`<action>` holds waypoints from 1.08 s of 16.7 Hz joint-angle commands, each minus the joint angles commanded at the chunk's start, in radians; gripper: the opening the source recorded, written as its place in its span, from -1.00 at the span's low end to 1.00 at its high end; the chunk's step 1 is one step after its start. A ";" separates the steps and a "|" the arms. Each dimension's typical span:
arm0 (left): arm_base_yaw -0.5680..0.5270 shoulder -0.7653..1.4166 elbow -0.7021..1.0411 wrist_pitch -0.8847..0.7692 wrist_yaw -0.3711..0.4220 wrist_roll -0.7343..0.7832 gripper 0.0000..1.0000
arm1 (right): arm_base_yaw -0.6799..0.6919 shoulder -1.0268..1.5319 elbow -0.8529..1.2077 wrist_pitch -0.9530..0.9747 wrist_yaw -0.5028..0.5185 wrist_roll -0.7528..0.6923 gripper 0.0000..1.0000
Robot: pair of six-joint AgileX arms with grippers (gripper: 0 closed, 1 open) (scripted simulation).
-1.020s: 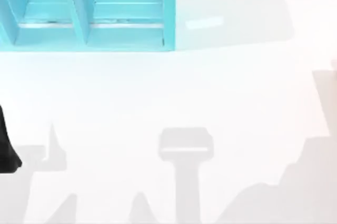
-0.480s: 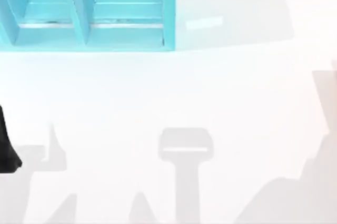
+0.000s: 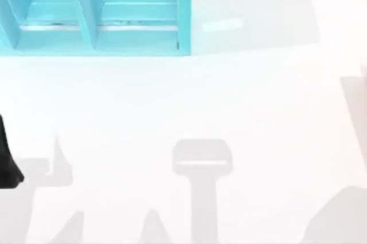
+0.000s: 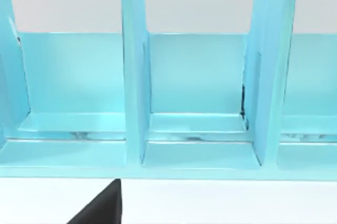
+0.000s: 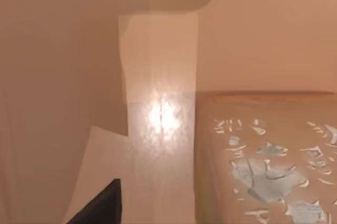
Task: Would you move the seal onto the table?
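Top view: turquoise shelf (image 3: 184,14) at upper left of the frame, standing on the white table (image 3: 189,95). Two open compartments face the camera, split by an upright divider. Grey shadows lie across the lower half of the table.

Left arm (image 3: 8,161): black, at the left edge of the frame, low, well apart from the shelf. Left wrist view looks straight into the shelf compartments, with a strip of table beneath them. A black sliver of the left gripper (image 4: 102,209) sits at the bottom edge, left of centre. Released or clenched: cannot tell.

Right wrist view: tan-brown surface (image 5: 263,150) close against the camera, with flaked pale patches at lower right and a lighter upright band at centre. Cannot tell whether this is the seal. A black sliver of the right gripper (image 5: 101,205) sits at the bottom edge. Grip state: cannot tell.
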 joint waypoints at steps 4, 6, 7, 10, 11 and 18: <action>0.000 0.000 0.000 0.000 0.000 0.000 1.00 | 0.000 0.000 0.000 0.000 0.000 0.000 0.85; 0.000 0.000 0.000 0.000 0.000 0.000 1.00 | 0.000 0.000 0.000 0.000 0.000 0.000 0.55; 0.000 0.000 0.000 0.000 0.000 0.000 1.00 | 0.000 0.000 0.000 0.000 0.000 0.000 0.40; 0.000 0.000 0.000 0.000 0.000 0.000 1.00 | 0.000 0.000 0.000 0.000 0.000 0.000 -0.06; 0.000 0.000 0.000 0.000 0.000 0.000 1.00 | 0.000 0.000 0.000 0.000 0.000 0.000 -0.21; 0.000 0.000 0.000 0.000 0.000 0.000 1.00 | 0.000 0.000 0.000 0.000 0.000 0.000 -1.00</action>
